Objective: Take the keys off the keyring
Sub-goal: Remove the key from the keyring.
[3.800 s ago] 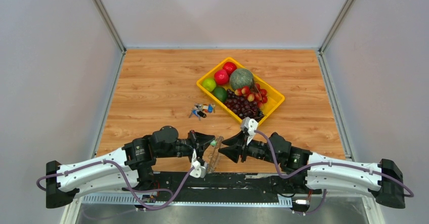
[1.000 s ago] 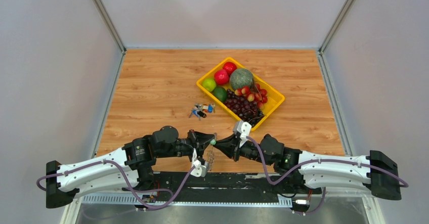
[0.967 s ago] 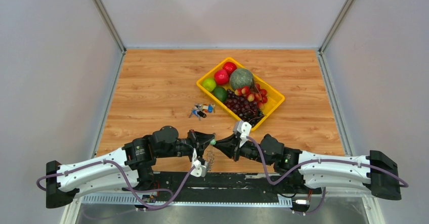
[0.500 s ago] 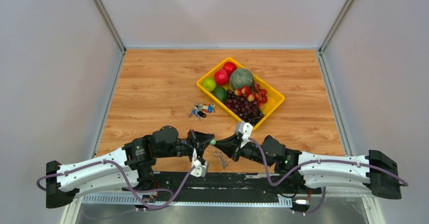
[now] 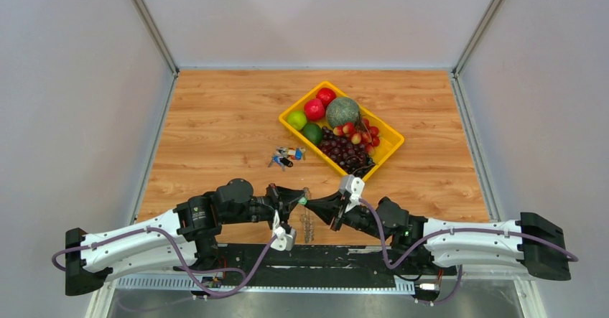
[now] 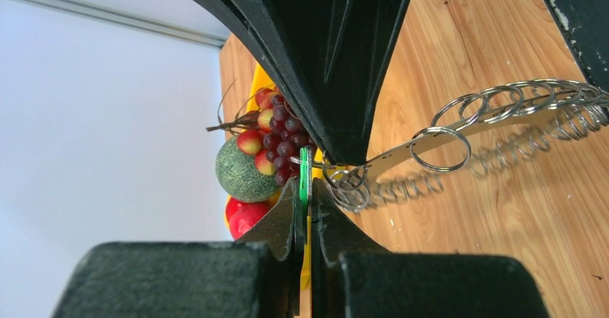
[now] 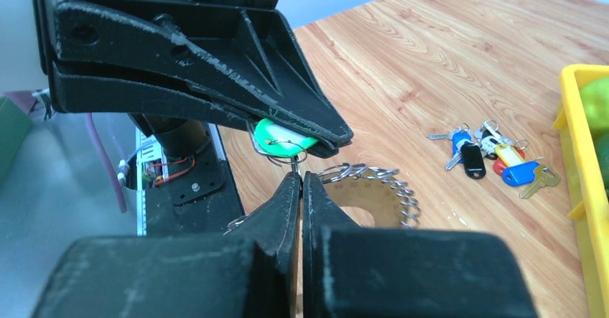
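at lower centre, left gripper [image 6: 304, 189] jaws pinched tight on a thin green tag [image 6: 304, 167]. just above, black tip of the right gripper [image 6: 343, 142] meeting the keyring [image 6: 402, 153], stretched toward the upper right over the wooden tabletop [image 6: 467, 246]. left of centre, melon [image 6: 243, 171] and grapes [image 6: 287, 128].

Table [image 5: 215, 131] — tray [image 5: 388, 143] sits right of centre, melon [image 5: 342, 111] in its far part, grapes [image 5: 345, 153] in its near part; small key bunch [image 5: 286, 156] just left of tray; keyring [image 5: 307, 221] (near edge) — between left gripper [image 5: 298, 202] and right gripper [image 5: 316, 204].
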Controlling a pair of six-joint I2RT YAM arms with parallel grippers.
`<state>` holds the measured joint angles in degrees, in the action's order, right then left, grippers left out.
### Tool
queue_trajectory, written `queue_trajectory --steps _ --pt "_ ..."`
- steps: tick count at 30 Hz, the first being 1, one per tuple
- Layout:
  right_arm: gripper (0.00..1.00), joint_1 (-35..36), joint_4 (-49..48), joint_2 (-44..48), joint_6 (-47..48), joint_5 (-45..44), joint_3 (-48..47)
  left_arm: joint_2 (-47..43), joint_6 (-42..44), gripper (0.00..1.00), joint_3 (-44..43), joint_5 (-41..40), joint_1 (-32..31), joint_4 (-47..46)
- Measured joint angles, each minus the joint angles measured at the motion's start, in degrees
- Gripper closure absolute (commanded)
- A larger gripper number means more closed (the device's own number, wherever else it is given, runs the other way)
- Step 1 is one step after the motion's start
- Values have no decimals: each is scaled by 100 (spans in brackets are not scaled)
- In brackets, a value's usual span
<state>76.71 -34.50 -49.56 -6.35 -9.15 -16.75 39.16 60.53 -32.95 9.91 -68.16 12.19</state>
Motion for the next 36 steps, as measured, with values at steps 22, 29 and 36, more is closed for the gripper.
queue_trajectory --steps 22,29,36 --pt "100 -306 1255 339 -2870 -632 -356 168 122 100 0 -295 7 -28" --pt "100 -564 1412 542 -3412 -562 -297 269 192 100 -2 -341 28 -72" --pt "100 -623 1427 595 -3624 -555 -212 372 251 100 -11 -328 22 -85"
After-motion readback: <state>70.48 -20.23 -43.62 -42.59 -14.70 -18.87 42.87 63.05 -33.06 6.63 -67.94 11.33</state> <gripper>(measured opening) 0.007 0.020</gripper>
